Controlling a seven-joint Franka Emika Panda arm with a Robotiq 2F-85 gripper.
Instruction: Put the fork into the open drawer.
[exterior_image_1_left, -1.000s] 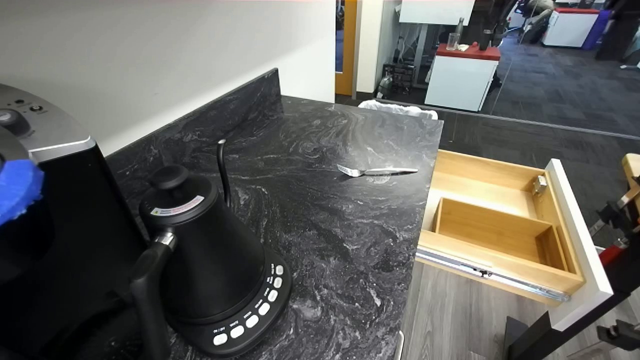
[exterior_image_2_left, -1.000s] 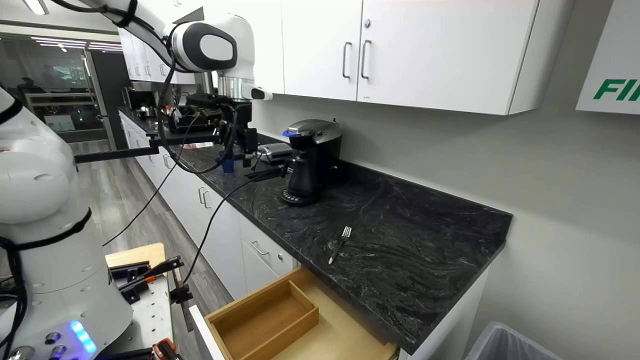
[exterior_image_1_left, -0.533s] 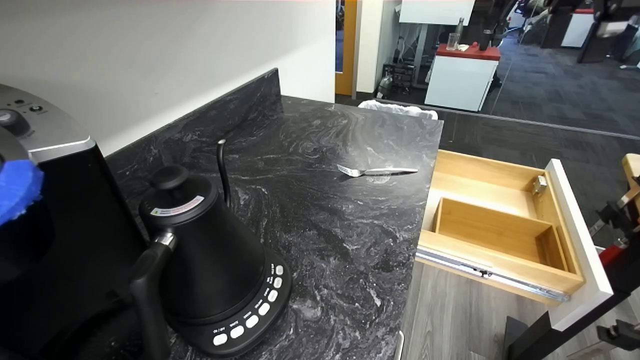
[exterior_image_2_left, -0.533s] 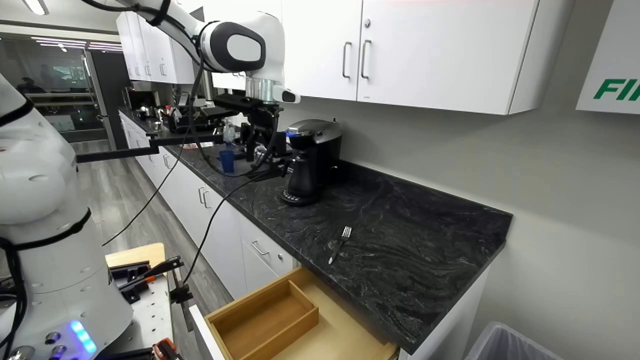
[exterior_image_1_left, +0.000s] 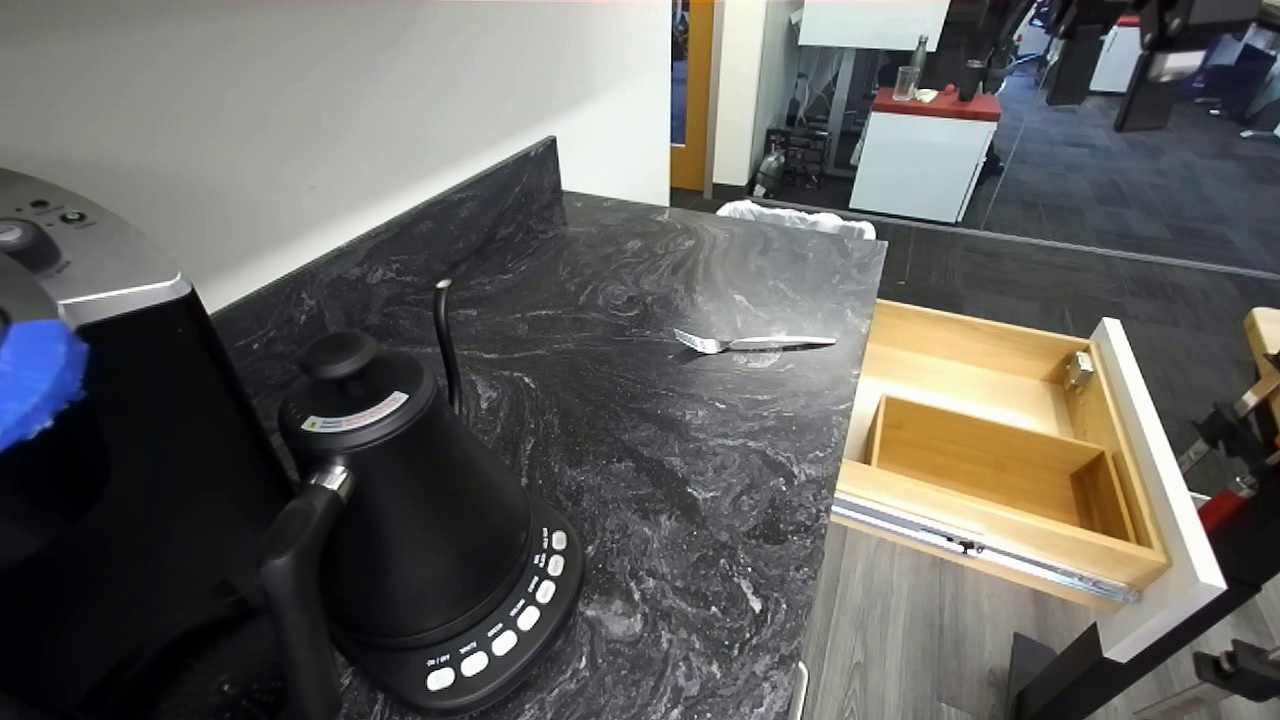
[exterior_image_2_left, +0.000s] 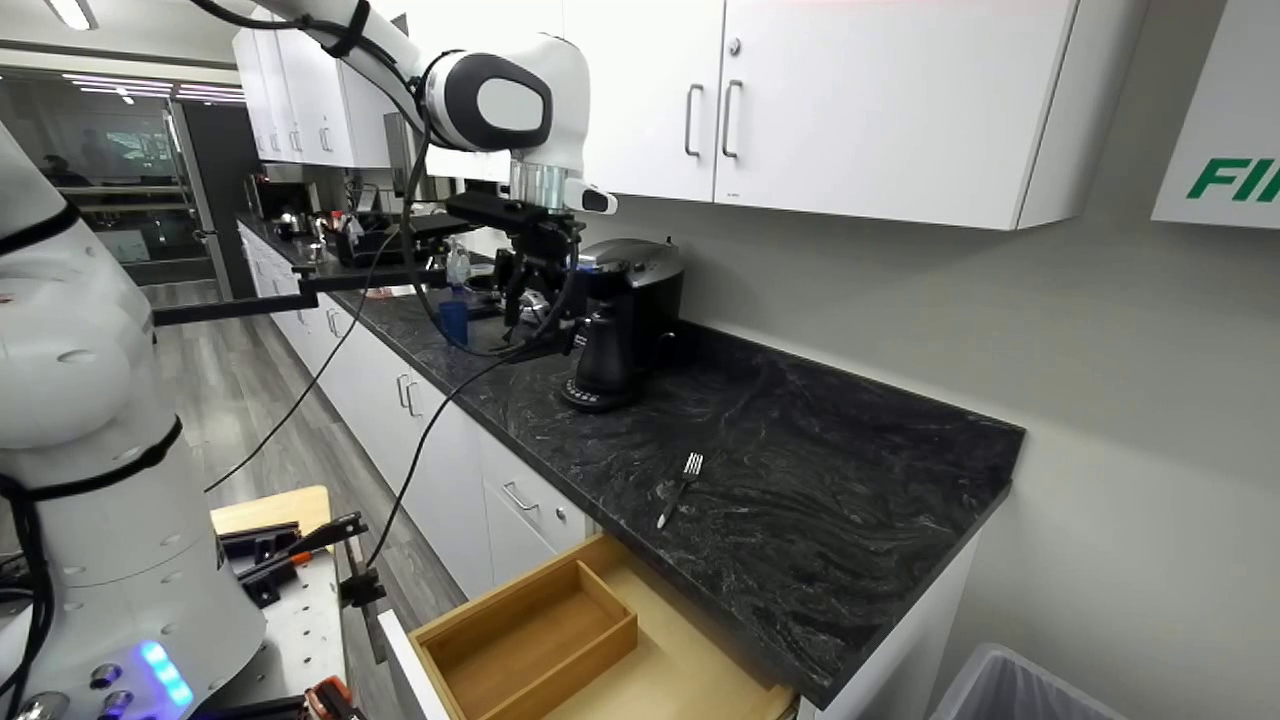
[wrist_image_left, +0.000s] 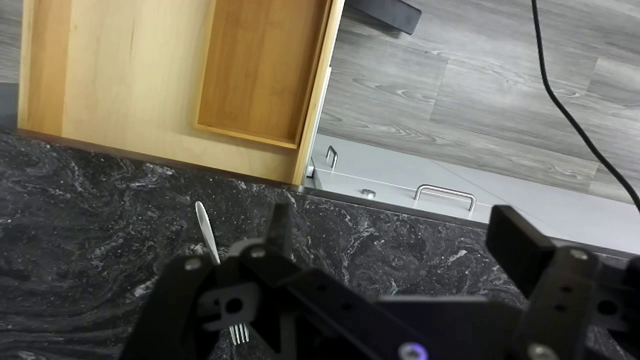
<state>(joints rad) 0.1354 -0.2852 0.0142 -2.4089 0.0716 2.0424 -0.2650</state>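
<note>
The silver fork lies flat on the dark countertop, its handle towards the counter's front edge; it also shows in an exterior view. In the wrist view the fork is partly hidden behind my left finger, with handle and tines showing. The open drawer, light wood with a white front, is pulled out below the counter edge; it also shows in an exterior view and the wrist view. My gripper is open and empty, high above the counter, with the fork to its left in the wrist view.
A smaller wooden tray sits inside the drawer. A black kettle and a coffee maker stand on the counter. White wall cabinets hang above. A black cable hangs near the arm.
In an exterior view the arm and gripper have moved right, out over the counter. The gripper's fingers have come into an exterior view at the top right. Fork and drawer have not moved.
</note>
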